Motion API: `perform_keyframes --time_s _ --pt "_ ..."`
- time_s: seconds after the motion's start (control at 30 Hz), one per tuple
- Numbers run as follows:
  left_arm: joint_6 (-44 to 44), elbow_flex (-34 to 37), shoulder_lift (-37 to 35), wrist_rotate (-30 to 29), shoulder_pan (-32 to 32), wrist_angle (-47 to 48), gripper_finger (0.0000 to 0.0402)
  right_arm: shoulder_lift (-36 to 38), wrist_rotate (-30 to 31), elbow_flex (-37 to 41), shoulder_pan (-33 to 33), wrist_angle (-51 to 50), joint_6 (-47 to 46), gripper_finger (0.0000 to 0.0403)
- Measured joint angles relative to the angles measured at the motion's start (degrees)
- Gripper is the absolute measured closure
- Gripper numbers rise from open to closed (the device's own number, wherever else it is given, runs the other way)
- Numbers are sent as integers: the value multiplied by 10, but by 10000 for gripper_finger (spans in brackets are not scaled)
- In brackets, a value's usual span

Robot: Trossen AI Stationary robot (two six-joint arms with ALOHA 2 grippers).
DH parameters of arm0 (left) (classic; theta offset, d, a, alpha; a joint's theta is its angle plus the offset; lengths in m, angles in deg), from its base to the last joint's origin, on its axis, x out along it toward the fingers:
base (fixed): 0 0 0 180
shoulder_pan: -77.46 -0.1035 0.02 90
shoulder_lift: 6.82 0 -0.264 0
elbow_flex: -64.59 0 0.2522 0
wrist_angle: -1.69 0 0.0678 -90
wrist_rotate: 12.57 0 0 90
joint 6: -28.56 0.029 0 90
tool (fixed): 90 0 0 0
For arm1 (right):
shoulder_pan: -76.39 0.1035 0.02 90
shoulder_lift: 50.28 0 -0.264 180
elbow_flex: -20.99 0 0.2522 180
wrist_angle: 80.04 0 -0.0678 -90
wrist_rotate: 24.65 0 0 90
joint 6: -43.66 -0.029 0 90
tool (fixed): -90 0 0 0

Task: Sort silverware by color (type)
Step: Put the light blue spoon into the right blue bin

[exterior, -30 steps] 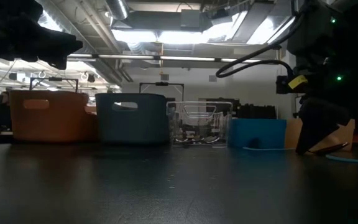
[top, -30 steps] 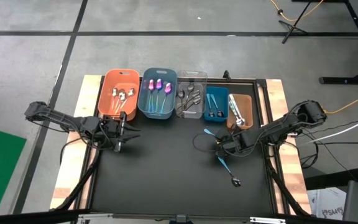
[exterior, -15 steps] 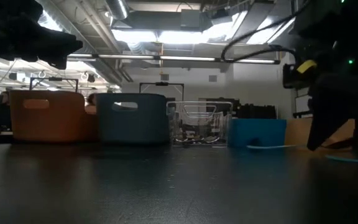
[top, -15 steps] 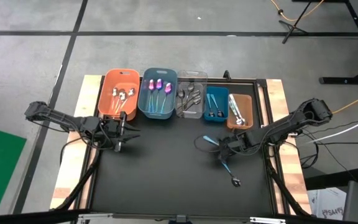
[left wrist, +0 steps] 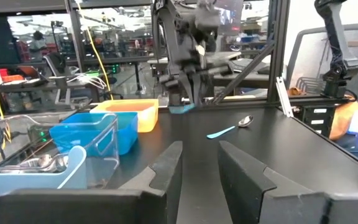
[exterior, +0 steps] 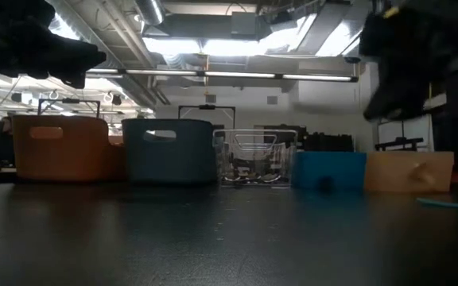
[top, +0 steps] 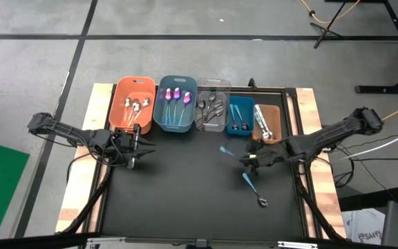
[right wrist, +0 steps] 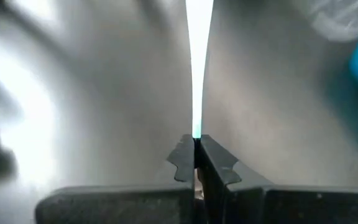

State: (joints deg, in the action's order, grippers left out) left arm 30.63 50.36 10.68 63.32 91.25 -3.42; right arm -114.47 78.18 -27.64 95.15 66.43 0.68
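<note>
Lifted since a second ago, the right gripper [top: 243,158] now hangs above the counter [top: 185,200] just in front of the blue bin [top: 240,115], jaws clamped on a teal spoon [top: 228,151] — another teal spoon [top: 253,189] lies nearer the front edge. Left gripper [top: 144,148] waits in front of the orange bin [top: 130,103], jaws apart, empty

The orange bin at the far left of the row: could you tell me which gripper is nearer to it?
Left. The left gripper hovers just in front of the orange bin; the right gripper, shut on a blue-handled utensil, is across the table.
</note>
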Motion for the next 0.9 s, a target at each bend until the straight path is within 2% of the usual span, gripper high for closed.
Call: perform_keyframes --time_s 0.1,0.3,0.4,0.5,0.67,0.9 --pt "0 0 0 -4 0 0 305 51 58 0 0 2 0 402" --pt "34 0 0 -30 0 0 305 128 234 -1 -19 2 0 402" --pt "45 0 0 -41 0 0 305 143 266 -1 -62 2 -1 402" --pt "52 0 0 -54 -1 1 305 144 249 -1 -122 2 0 402" --pt "83 0 0 -59 -18 1 305 136 166 -1 -225 0 15 402" --pt "92 0 -17 -53 -50 0 305 137 116 -1 -298 1 45 402"
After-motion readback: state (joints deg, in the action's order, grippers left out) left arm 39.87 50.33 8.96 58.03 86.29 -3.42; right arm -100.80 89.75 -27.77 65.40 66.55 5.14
